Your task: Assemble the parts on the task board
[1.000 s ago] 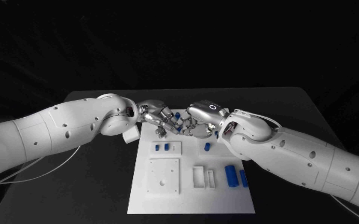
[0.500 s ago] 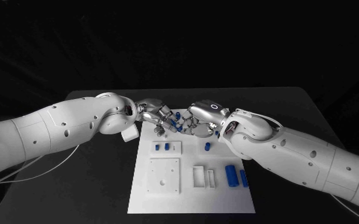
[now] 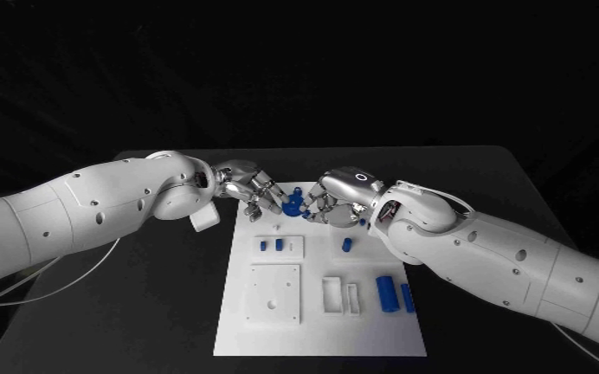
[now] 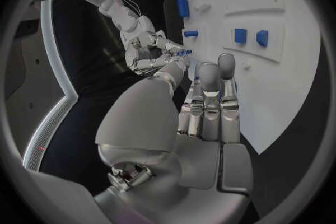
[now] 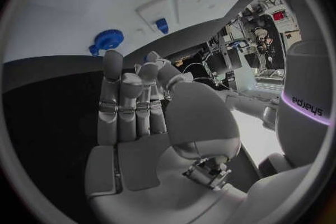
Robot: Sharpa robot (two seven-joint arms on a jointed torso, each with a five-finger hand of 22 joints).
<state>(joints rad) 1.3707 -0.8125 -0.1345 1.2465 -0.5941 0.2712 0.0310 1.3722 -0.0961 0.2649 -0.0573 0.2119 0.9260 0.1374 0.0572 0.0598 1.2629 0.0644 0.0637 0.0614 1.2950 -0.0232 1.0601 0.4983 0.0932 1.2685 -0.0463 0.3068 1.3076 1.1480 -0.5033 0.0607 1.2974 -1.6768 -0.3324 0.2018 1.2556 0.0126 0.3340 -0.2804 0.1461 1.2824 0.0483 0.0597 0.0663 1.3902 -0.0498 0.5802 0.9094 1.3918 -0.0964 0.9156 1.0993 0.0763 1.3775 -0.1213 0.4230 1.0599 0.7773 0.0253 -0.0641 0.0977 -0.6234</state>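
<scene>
Blue gear, toothed and flat, lies on the far end of the task board, just between the two hands. Looks light, hard and stiff, likely moulded plastic. Probably slippery on the smooth faces, so best taken across the rim, where the teeth give some bite, or by the raised hub in the middle. Unlikely to break, but small enough to skid or flip if pushed from one side only.

Small blue piece sits at the tips of the right hand, apparently pinched between thumb and one finger, right at the board's far edge and just beside the gear. Too small to tell its shape. Needs a gentle pinch, being light enough to twist or pop out.

Left hand hovers opposite, close to the right hand. Fingers partly curled and side by side, thumb laid across in front. Cannot tell whether anything is held there; merely a sliver of blue behind the fingertips.

Nearer along the board: pair of blue pegs standing in a raised white block, one short blue peg alone to their right, then two blue cylinders lying side by side near the right edge. Cylinders apt to roll, so better gripped across the middle.

Underneath all, the black table.
</scene>
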